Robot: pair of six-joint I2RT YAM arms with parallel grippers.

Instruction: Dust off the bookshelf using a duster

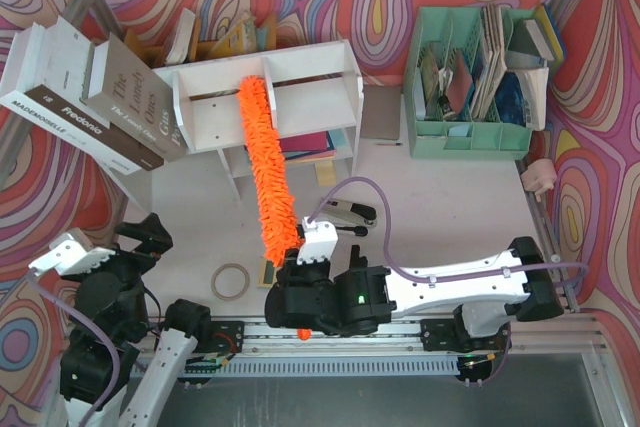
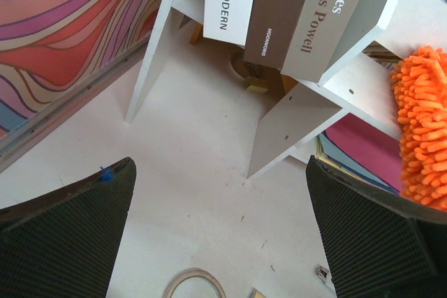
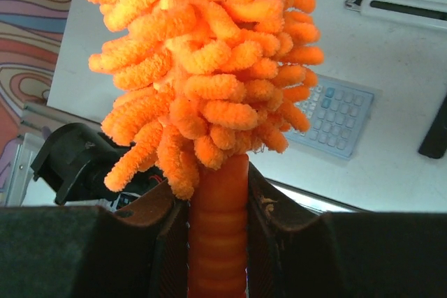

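**Right fingers (image 3: 265,232) clenched on duster (image 1: 264,162)**

In the right wrist view the ribbed orange handle (image 3: 218,242) runs off the bottom edge between them, and the fluff hides part of a calculator (image 3: 339,120). From above, the duster points toward 12 o'clock, its tip lying on the bookshelf (image 1: 310,65) top. Left fingers (image 2: 367,235) stand spread, grasping nothing. Books (image 1: 125,97) leaning at the shelf's 9 o'clock read "The Lonely Ones", "Gus Powell", "MADEMOISELLE", "MODERN".

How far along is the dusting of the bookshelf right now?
Done: the right gripper grips the duster by its handle. In hand: its fluffy head lies across the bookshelf top. Left: the lower tiers; how much is wiped cannot be told. The left gripper hangs open.
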